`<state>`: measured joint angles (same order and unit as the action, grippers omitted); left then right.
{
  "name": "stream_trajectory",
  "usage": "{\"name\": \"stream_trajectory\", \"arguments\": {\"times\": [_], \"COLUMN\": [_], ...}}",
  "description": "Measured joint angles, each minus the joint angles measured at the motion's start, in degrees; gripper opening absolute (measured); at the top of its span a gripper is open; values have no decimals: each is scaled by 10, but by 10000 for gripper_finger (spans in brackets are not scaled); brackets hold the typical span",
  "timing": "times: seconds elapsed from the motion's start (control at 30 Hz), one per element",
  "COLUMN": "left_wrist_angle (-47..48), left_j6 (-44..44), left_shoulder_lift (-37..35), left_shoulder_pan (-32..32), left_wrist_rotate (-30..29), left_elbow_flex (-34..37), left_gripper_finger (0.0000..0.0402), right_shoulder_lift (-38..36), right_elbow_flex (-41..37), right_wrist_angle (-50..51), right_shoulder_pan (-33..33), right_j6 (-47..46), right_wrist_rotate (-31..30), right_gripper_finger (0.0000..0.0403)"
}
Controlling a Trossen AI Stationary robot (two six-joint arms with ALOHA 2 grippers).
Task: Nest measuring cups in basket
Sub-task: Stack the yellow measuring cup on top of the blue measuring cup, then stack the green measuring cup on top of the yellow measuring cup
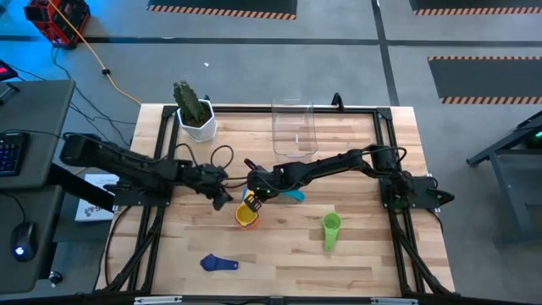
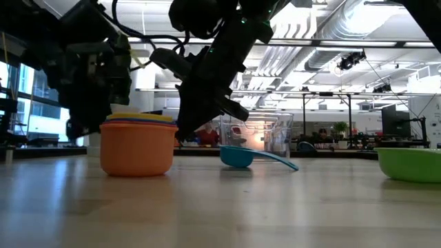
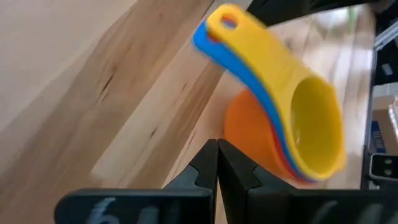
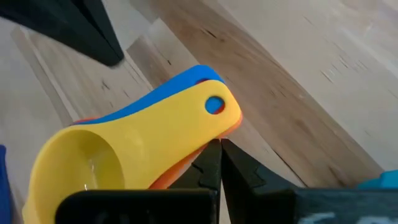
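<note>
Both clenched pincers, left (image 1: pixel 223 196) and right (image 1: pixel 257 188), flank the stacked cups (image 1: pixel 246 215), grasping nothing.

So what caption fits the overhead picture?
Both grippers, left and right, meet over the nested cups; basket waits empty.

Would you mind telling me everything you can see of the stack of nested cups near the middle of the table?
The stack stands upright on the wooden table, near its middle. It looks like glossy plastic: an orange cup outermost, then red and blue rims, with a yellow cup innermost. The flat handles lie fanned one over another, and the yellow handle has a hole at its end. The left tool and right tool both sit shut close beside it; whether either touches it cannot be told.
</note>
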<state>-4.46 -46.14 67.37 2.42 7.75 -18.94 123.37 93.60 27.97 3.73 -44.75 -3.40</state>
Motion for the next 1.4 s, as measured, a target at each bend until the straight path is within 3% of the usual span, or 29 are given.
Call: {"name": "stream_trajectory", "arguments": {"times": [0.27, 0.57, 0.7, 0.87, 1.03, 1.23, 1.4], "left_wrist_angle": [-125, -111, -15, 116, 153, 165, 182], "left_j6": [4, 10, 26, 45, 21, 13, 39], "left_shoulder_lift": [81, 98, 48, -73, -216, -340, -374], "left_shoulder_pan": [-2, -4, -19, -24, 16, 105, 161], "left_wrist_rotate": [-9, 8, 14, -3, -52, -140, -179], "left_elbow_flex": [0, 0, 0, 0, 0, 0, 0], "left_gripper_finger": [0, 0, 0, 0, 0, 0, 0], "right_shoulder_lift": [0, 0, -22, -72, -131, -254, -329], "right_elbow_flex": [0, 0, -1, -1, -48, -240, -355], "right_wrist_angle": [-17, -18, 49, 161, 212, 94, -93], "right_shoulder_pan": [0, -1, -5, 1, 42, 122, 196], "right_j6": [-2, 1, 13, 42, 47, -161, -324], "right_wrist_rotate": [0, -9, -28, -56, -31, -27, -124], "right_gripper_finger": [0, 0, 0, 0, 0, 0, 0]}}
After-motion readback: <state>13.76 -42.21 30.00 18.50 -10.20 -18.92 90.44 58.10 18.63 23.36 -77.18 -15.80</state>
